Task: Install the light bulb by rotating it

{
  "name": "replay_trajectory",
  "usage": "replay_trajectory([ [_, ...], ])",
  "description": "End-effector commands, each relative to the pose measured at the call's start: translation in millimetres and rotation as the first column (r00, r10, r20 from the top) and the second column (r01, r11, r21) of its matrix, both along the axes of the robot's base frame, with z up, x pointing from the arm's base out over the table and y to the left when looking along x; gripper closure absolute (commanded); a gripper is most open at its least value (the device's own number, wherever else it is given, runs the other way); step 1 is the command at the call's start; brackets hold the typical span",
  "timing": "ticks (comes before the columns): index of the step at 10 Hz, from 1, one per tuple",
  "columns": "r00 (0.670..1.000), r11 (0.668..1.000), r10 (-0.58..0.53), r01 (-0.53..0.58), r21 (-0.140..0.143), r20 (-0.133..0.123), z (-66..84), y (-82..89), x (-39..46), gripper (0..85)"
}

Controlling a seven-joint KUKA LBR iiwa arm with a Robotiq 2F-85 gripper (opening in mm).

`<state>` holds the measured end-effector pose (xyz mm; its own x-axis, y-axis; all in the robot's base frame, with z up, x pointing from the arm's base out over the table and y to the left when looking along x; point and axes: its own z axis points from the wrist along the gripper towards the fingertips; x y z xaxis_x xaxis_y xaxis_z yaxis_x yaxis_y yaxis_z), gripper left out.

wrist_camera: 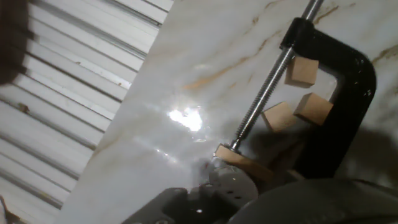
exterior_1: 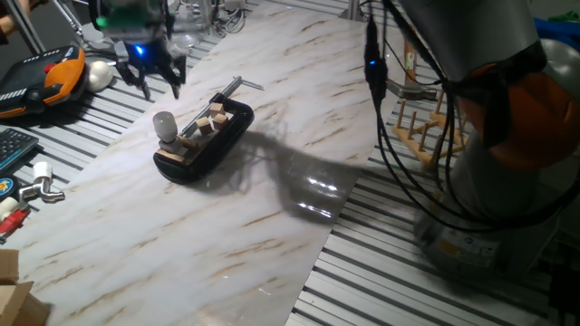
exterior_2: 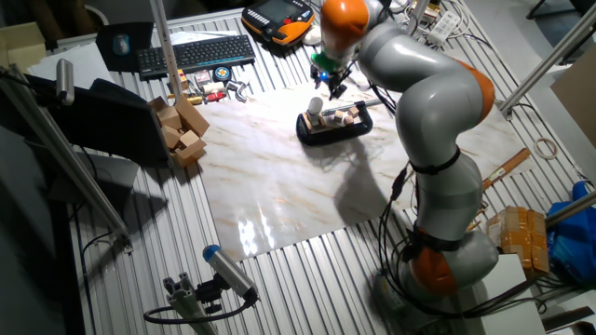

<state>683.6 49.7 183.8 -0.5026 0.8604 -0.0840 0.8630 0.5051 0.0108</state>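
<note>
— Hand view gives you almost nothing of the fingers. Can you tell what the gripper is doing?

— From one fixed view, yes: the dark fingers are spread apart and hold nothing. It hangs above and just behind the light bulb, not touching it.

— And the bulb is where?

— Upright at the near end of the black C-clamp, its frosted globe on top and the grey base down in the fixture. Small wooden blocks lie along the clamp beside it, and the clamp's threaded screw runs right past them.

— So what worries you?

— A few things. The clamp simply lies on the marble tabletop; I see nothing pinning it. If the fingers close off-centre on that round globe and twist, I'd guess the whole clamp turns or slides with the bulb instead of the thread taking.

— And the blocks?

— They sit close to the bulb. Coming straight down with the fingers this wide, one fingertip could land on a block or the screw's pad and knock things askew.

— Glass, too.

— Smooth and round, so I'd expect slipping if the grip is light, and possibly cracking if it is heavy. Whether the base is already started in its thread, I cannot tell; the other fixed view shows the bulb too small, and a tilted start would cross-thread it.
</note>
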Motion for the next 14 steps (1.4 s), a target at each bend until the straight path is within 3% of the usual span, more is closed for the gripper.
replay_trajectory([
  [1,0.936,0.935,0.353,-0.353,-0.019,-0.013,5.1,1.9,-2.9,85.0],
  [3,0.856,0.856,0.517,-0.517,0.004,-0.009,14.0,3.1,-9.0,85.0],
  [4,0.788,0.788,0.616,-0.616,-0.003,-0.011,16.9,1.8,-13.7,85.0],
  [7,0.643,0.643,0.765,-0.766,0.000,-0.017,24.6,-1.3,-25.7,85.0],
  [8,0.613,0.614,0.790,-0.790,0.009,-0.011,27.2,-2.6,-29.5,85.0],
  [10,0.567,0.567,0.824,-0.824,-0.004,-0.006,25.8,-8.9,-37.5,85.0],
  [14,0.515,0.515,0.857,-0.856,-0.048,0.013,13.9,-19.5,-59.3,85.0],
])
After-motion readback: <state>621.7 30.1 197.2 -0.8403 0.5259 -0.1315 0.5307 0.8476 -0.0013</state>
